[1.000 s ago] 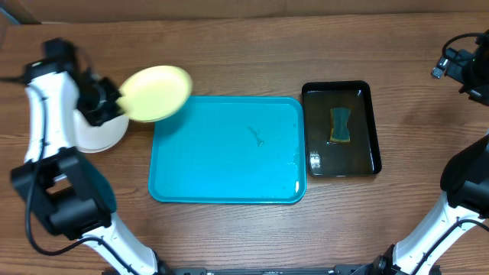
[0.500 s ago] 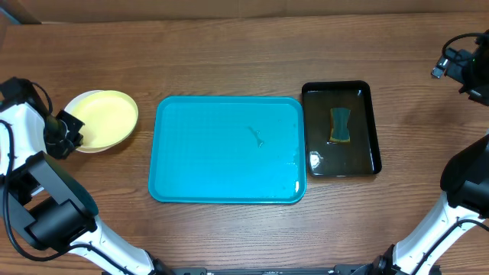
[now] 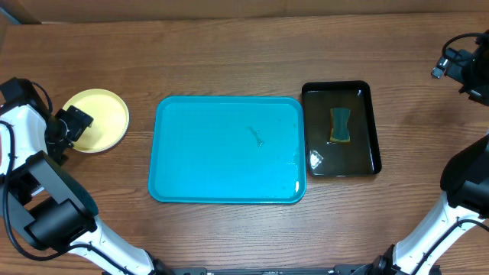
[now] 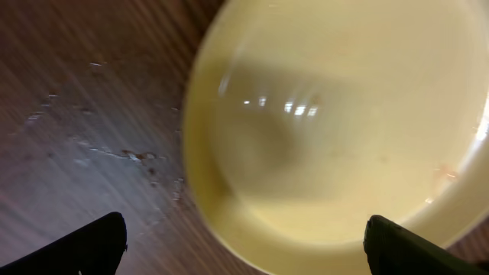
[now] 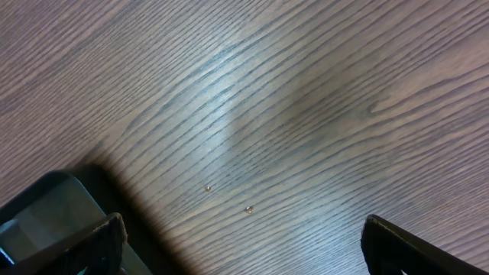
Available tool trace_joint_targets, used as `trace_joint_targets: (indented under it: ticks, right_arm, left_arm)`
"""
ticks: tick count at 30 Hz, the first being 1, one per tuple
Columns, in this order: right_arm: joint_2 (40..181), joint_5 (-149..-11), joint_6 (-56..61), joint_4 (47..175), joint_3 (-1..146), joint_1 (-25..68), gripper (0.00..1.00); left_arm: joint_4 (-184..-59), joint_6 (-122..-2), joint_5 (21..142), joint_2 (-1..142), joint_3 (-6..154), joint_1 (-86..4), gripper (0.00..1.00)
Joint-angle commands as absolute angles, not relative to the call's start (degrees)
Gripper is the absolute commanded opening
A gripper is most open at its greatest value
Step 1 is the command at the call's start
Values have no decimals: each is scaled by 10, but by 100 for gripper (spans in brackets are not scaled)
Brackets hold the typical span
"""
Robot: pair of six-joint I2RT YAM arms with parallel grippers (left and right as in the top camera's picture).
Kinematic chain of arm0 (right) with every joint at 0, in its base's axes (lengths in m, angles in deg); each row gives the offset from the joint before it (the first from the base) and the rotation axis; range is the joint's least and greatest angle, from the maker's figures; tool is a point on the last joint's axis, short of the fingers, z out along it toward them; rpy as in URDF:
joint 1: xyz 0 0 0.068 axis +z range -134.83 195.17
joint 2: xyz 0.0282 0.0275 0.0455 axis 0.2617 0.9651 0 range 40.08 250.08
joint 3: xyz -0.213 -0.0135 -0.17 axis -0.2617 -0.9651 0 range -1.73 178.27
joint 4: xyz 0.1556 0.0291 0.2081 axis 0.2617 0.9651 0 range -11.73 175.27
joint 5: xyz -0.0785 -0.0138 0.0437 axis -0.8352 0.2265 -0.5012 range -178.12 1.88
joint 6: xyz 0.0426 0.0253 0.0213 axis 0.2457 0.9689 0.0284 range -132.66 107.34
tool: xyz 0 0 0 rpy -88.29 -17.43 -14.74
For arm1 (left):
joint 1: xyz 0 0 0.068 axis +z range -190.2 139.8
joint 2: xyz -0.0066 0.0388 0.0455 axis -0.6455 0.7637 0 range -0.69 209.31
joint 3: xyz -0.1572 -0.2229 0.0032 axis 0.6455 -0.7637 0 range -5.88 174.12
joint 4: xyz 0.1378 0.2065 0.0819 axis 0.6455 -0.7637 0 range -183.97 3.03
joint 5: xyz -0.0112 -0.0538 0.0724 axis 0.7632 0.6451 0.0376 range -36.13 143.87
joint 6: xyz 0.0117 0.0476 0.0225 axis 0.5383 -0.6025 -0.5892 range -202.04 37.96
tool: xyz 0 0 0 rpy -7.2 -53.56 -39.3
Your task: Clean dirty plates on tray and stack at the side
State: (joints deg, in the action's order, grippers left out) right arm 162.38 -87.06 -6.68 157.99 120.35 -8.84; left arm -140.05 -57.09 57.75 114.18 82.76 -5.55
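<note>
A pale yellow-green plate (image 3: 98, 120) lies stacked on a white plate at the far left, apart from the turquoise tray (image 3: 229, 179). No plate is on the tray, only a small mark and some water drops. My left gripper (image 3: 74, 124) stands open at the plate's left rim. In the left wrist view the plate (image 4: 336, 130) fills the right part of the frame, and the left gripper (image 4: 244, 248) has its jaws wide apart and touches nothing. My right gripper (image 3: 447, 63) hangs at the far right edge; the right wrist view shows the right gripper (image 5: 241, 244) open over bare wood.
A black tray (image 3: 370, 130) of water with a green sponge (image 3: 340, 124) stands right of the turquoise tray. Its corner (image 5: 34, 210) shows in the right wrist view. A cardboard wall runs along the table's back edge.
My left gripper carried the yellow-green plate leftward from the tray's corner, set it down at the far left and opened, letting it go. The right arm has not moved.
</note>
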Motion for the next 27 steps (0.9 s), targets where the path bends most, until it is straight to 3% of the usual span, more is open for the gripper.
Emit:
trace_joint_targets:
  ticks: [1, 3, 7, 27]
  right_arm:
    - [1616, -874, -66, 1579, 1210, -89, 100]
    - [1616, -874, -66, 1579, 1210, -89, 100]
    - [1616, -874, -66, 1579, 1210, -89, 100]
    - [1617, -874, -66, 1579, 1209, -89, 100]
  left_arm:
    - [-1395, -631, 746, 1124, 833, -53, 100]
    - [-1388, -660, 839, 1124, 833, -57, 100]
    - [-1379, -668, 884, 1124, 833, -68, 100]
    - [-1379, -668, 712, 1124, 833, -85, 100]
